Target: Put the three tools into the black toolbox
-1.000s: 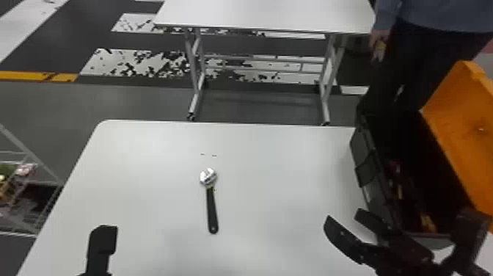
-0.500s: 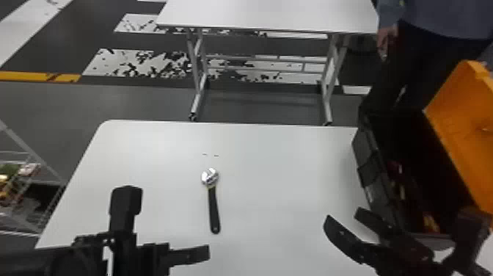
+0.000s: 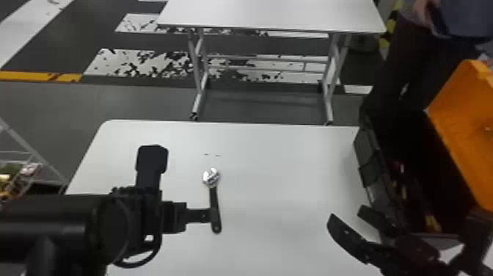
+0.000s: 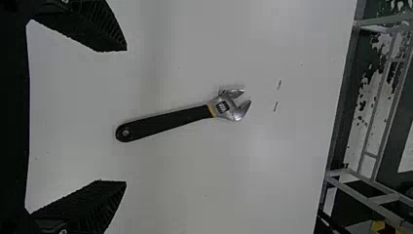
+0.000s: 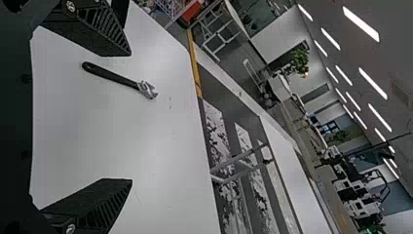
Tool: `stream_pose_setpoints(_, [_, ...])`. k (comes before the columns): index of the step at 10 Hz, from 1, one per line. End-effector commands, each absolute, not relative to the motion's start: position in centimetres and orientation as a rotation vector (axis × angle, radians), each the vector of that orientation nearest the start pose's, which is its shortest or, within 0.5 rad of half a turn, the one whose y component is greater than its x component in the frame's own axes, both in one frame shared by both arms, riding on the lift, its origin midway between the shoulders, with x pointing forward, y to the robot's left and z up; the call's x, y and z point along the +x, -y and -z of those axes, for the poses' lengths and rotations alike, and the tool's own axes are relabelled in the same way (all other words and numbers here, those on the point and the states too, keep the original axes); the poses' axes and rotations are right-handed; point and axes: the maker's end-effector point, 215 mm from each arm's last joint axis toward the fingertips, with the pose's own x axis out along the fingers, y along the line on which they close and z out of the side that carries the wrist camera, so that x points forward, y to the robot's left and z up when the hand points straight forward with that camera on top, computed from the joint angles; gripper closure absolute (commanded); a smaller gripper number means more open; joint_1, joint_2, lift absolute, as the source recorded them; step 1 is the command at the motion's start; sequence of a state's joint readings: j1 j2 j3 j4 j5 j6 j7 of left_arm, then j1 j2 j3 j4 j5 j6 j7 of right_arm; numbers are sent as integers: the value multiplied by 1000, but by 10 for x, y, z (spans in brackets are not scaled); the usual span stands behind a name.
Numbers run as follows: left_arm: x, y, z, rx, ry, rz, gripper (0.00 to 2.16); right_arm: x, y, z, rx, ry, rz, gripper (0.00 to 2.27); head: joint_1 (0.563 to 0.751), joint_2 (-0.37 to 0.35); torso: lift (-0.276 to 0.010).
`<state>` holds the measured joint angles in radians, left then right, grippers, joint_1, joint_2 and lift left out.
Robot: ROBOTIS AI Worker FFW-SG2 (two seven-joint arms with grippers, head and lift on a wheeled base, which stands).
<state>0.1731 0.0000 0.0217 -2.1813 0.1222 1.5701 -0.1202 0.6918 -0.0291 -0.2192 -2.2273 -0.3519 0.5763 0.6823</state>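
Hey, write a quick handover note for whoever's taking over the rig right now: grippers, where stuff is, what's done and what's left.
Left gripper: open, empty, over the table by the wrench's handle end.
Right gripper: open, empty, near the toolbox.
Adjustable wrench: lying on the table.
Black toolbox: at the table's right, orange lid up.
Done: red and yellow bits inside the box are probably the other two tools; too dark to confirm.
Left: put the wrench in the box.
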Motion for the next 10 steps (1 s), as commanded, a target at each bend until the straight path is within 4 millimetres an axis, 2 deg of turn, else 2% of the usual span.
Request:
stream_pose_setpoints(1, [380,-165,501,-98,-1126,191,16,323,167,415,415,-465,-563,76,695,18,-51])
stream_pose_setpoints(5, [418,-176,502,-39,-1134,126,16,324,168,410,419,-447,-574,76,695,15,-51])
stream_pose_setpoints(7, [430,-178,502,-38,-1140,106,16,322,166,407,431,-438,-581,76,695,19,-51])
stream_pose_setpoints(9, [427,-176,508,-57,-1162,99,16,321,165,407,433,-434,-585,76,695,26,-51])
stream_pose_setpoints(10, [421,-174,518,-80,-1190,106,16,320,164,407,435,-434,-589,76,695,23,-51])
